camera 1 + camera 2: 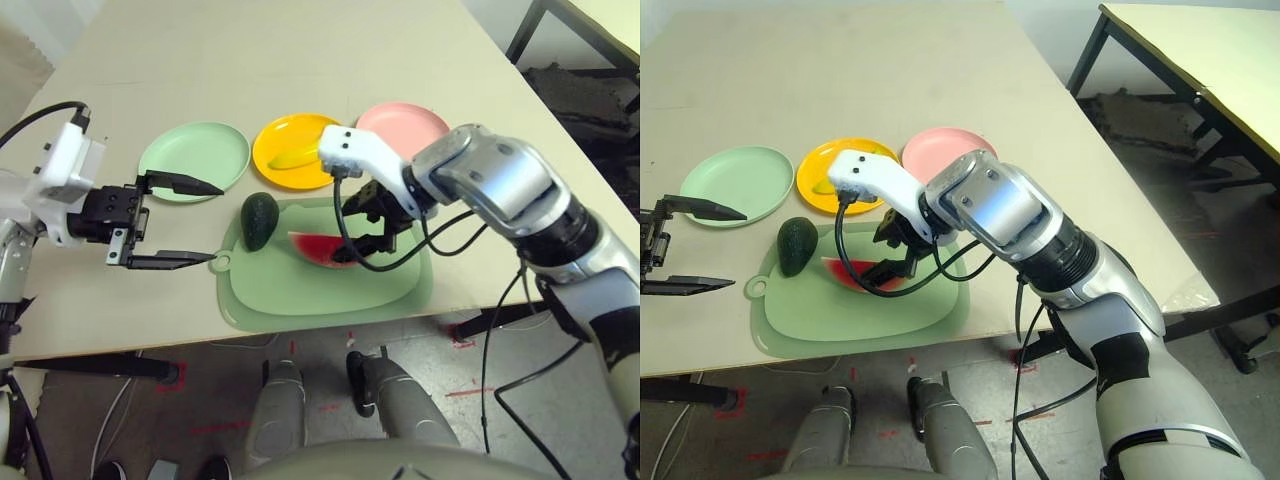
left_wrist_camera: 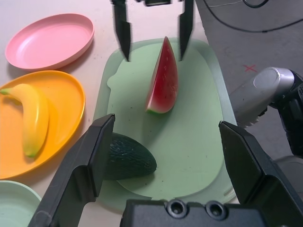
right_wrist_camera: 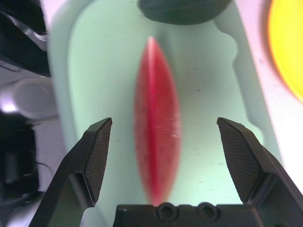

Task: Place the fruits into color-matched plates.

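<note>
The yellow banana [image 1: 290,158] lies in the yellow-orange plate [image 1: 272,134]. The dark green avocado [image 1: 259,218] rests at the far-left corner of the pale green cutting mat [image 1: 300,290]. A red watermelon wedge [image 1: 318,248] lies on the mat's middle. My right gripper [image 1: 358,232] hangs low over the wedge, open, with one finger on each side of it and a gap to both. My left gripper [image 1: 215,223] is open and holds nothing, just left of the mat and pointing at the avocado. The mint green plate [image 1: 193,155] and the pink plate [image 1: 410,122] hold nothing.
The three plates stand in a row behind the mat, green on the left, yellow-orange in the middle, pink on the right. The mat lies at the table's front edge. A black cable [image 1: 350,240] loops under my right wrist near the wedge.
</note>
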